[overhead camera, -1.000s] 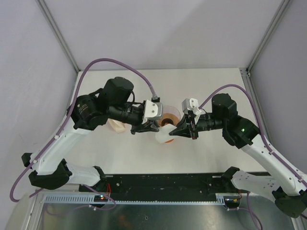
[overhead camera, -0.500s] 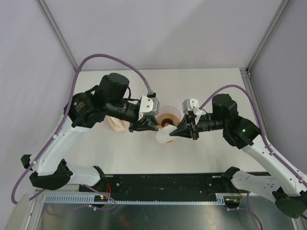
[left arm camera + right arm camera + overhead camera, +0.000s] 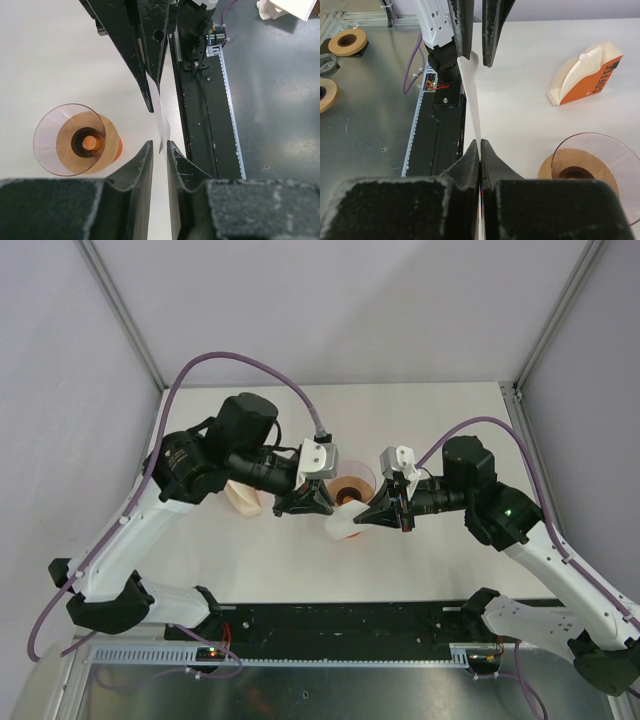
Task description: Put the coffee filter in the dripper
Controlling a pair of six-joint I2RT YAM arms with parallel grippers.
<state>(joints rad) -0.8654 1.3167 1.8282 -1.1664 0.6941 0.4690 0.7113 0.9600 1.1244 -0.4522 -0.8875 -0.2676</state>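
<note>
The coffee filter (image 3: 340, 528) is a thin white paper, seen edge-on, held above the table between the two arms. My right gripper (image 3: 480, 142) is shut on its near end, and the filter (image 3: 470, 85) stretches away toward the left gripper's fingers (image 3: 492, 30). My left gripper (image 3: 159, 146) has its jaws a narrow gap apart. The filter's free end (image 3: 161, 125) reaches just to the mouth of that gap without being pinched. The dripper (image 3: 70, 139), a translucent pinkish cone on an orange base, stands on the table to the side of both grippers (image 3: 352, 483).
A cream stack of folded filters in an orange holder (image 3: 585, 75) stands on the table to the left of the left gripper (image 3: 243, 500). The black base rail (image 3: 200, 100) and the metal bench lie along the table's near edge. Round wooden discs (image 3: 347, 42) lie on the bench.
The left arm drew back a little to the left, then came back toward the filter's free end. The right arm and the filter stayed put.
</note>
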